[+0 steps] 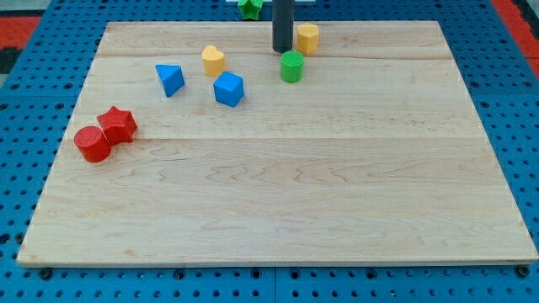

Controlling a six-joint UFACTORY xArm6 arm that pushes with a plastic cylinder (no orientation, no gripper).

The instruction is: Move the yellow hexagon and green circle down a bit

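The board (pixel 278 194) is showing pale wood, smooth and matt, its grain running across. At twelve o'clock the rod (pixel 282 21) is looking dark and matt. The blocks, the yellow hexagon (pixel 307 38) and green circle (pixel 291 66) among them, are looking like smooth plastic, faintly shining.

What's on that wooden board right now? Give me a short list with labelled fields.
board: wooden board on a blue pegboard
my tip: at the view's top, between the yellow hexagon and the green circle
middle group: yellow heart, blue triangle, blue cube
view's left: red star touching red cylinder
top edge: green star, partly cut off
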